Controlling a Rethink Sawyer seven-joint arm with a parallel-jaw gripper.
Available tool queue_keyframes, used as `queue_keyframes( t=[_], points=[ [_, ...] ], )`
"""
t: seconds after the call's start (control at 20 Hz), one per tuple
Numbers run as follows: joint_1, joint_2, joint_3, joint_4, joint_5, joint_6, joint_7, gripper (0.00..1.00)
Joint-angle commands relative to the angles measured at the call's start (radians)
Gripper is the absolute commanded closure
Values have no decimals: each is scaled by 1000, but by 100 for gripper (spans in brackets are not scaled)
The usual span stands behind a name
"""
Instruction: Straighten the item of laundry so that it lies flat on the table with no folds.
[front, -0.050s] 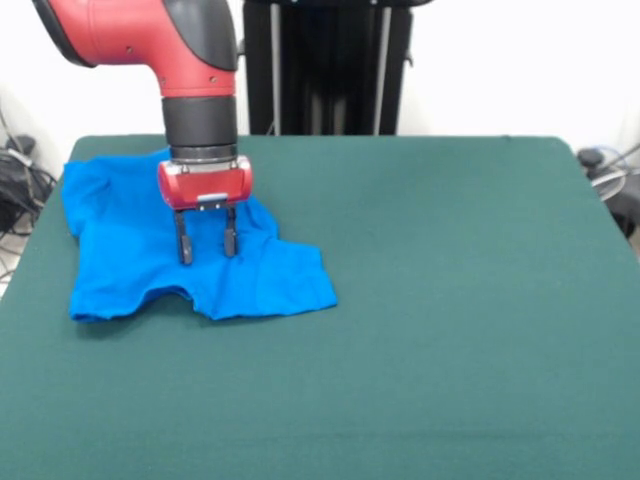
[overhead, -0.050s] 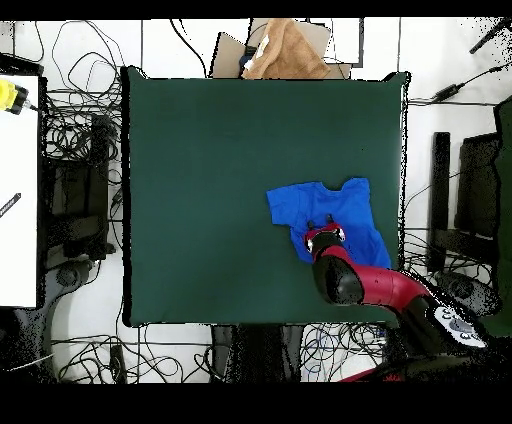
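Blue T-shirt (front, -0.050s: 190, 255) lying near one corner of the green table (front, -0.050s: 450, 300), plain side up and mostly spread — one sleeve and the edges look bunched, so smoothing seemingly remains. Gripper (front, -0.050s: 206, 245) poised over the shirt's middle, fingers apart, holding nothing. Most of the felt is bare — cables (overhead, -0.050s: 75, 150) crowd the floor around it.

Clutter around the desk, none of it on the felt

From above you see a tan cloth (overhead, -0.050s: 283, 50) on a cardboard box (overhead, -0.050s: 232, 50) past the far edge, tangled black cables (overhead, -0.050s: 85, 130) on the floor at the left, a white side table (overhead, -0.050s: 18, 190) holding a yellow object (overhead, -0.050s: 9, 95), and a black stand (overhead, -0.050s: 465, 200) at the right.
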Motion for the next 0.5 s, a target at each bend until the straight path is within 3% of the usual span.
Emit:
queue_keyframes(
  t=[0.05,0.5],
  points=[
    [71,116,39,-51,-38,51,135,0],
    [109,84,50,-42,-5,76,146,0]
  ],
)
